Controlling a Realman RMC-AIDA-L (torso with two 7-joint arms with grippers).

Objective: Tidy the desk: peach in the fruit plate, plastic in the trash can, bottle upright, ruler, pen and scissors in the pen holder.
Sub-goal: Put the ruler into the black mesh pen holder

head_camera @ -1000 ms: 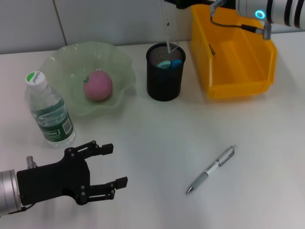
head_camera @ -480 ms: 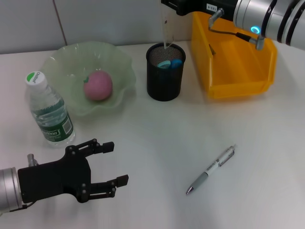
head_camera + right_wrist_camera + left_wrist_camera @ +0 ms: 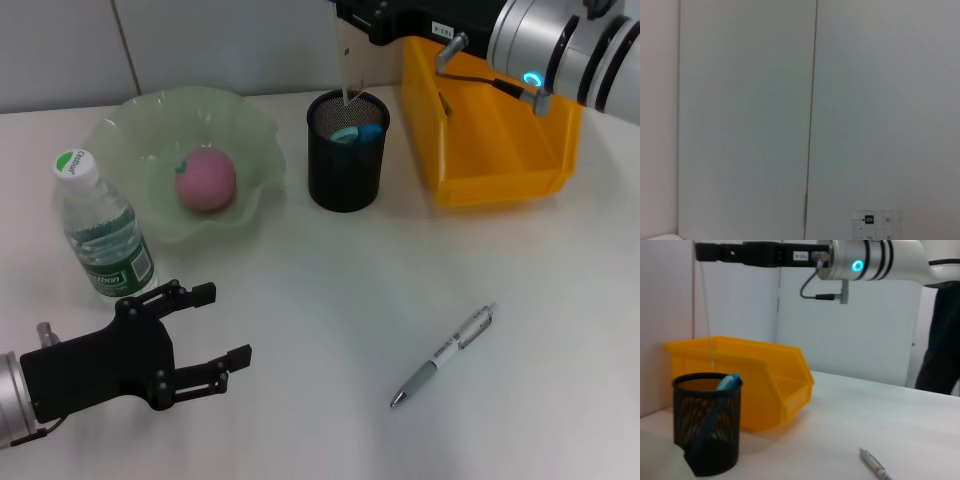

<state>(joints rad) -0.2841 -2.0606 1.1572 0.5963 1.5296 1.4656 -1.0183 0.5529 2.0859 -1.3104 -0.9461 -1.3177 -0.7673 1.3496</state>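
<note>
Since a second ago, our right gripper point(image 3: 345, 18) has barely shifted, clenched on the clear plastic ruler point(image 3: 349, 68), whose lower end now dips into the black mesh pen holder point(image 3: 346, 150). Our left gripper point(image 3: 212, 330), fingers spread and empty, has slid back. The silver pen point(image 3: 442, 356) lies on the white desk point(image 3: 330, 300); pale wall panels stand behind.

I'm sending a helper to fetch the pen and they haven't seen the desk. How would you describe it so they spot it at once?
Start from the yellow bin at the back of the white desk, then come toward the near edge. The pen lies there alone, flat and slanted on bare desk. It is the only slim silver thing lying loose; the other stationery stands in the black mesh pen holder.
</note>
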